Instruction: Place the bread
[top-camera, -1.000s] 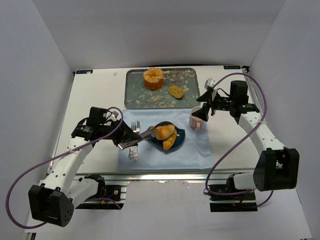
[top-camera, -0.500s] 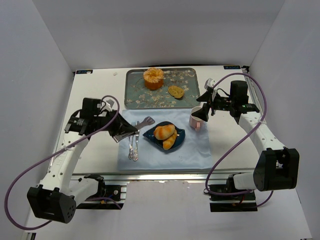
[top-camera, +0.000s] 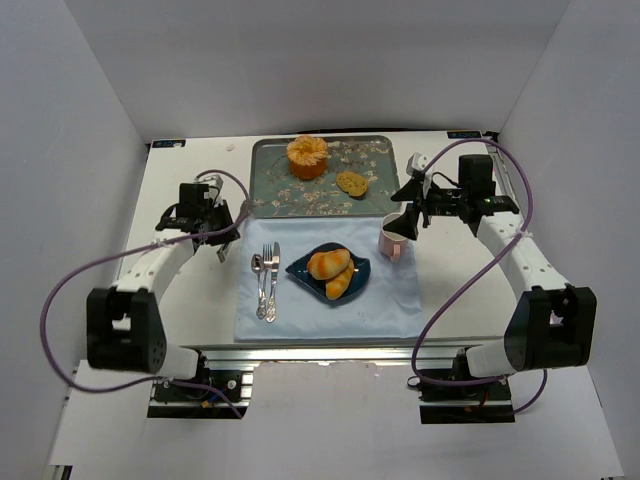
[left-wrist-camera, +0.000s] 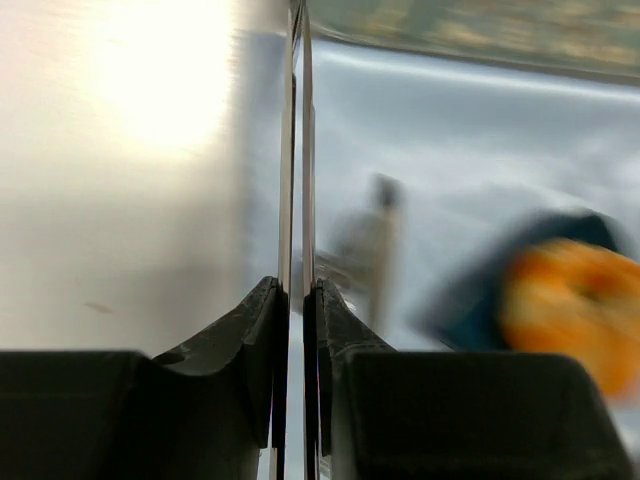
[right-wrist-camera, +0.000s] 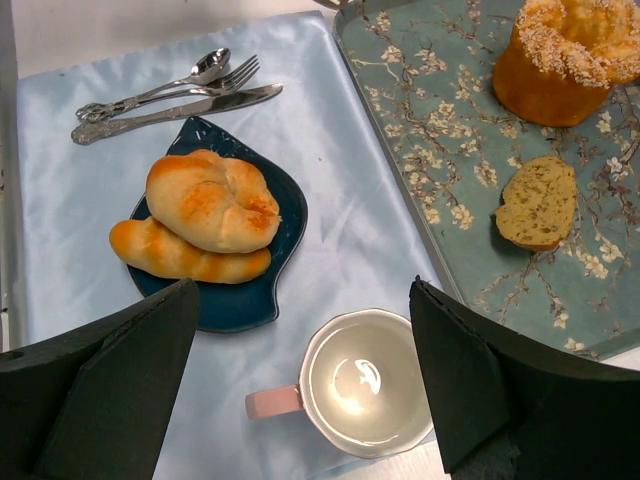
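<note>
- Left gripper (left-wrist-camera: 297, 60): fingers are closed on thin metal strips, hanging by the left edge of the cloth (top-camera: 390, 298).
- Bread rolls (top-camera: 332, 272): two are resting on the blue plate (right-wrist-camera: 240, 300), touching, long axes running near-left to far-right.
- Right gripper (right-wrist-camera: 302, 292): fingers are standing wide apart, hovering above the mug (top-camera: 392, 240).

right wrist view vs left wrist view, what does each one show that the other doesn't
Only the right wrist: the white cup, the round loaf and the slice on the tray, and the right fingers wide apart. Only the left wrist: the left fingers closed on thin metal strips. Both: rolls on the blue plate, the cutlery, the blue cloth and the tray's edge, all blurred in the left wrist view.
</note>
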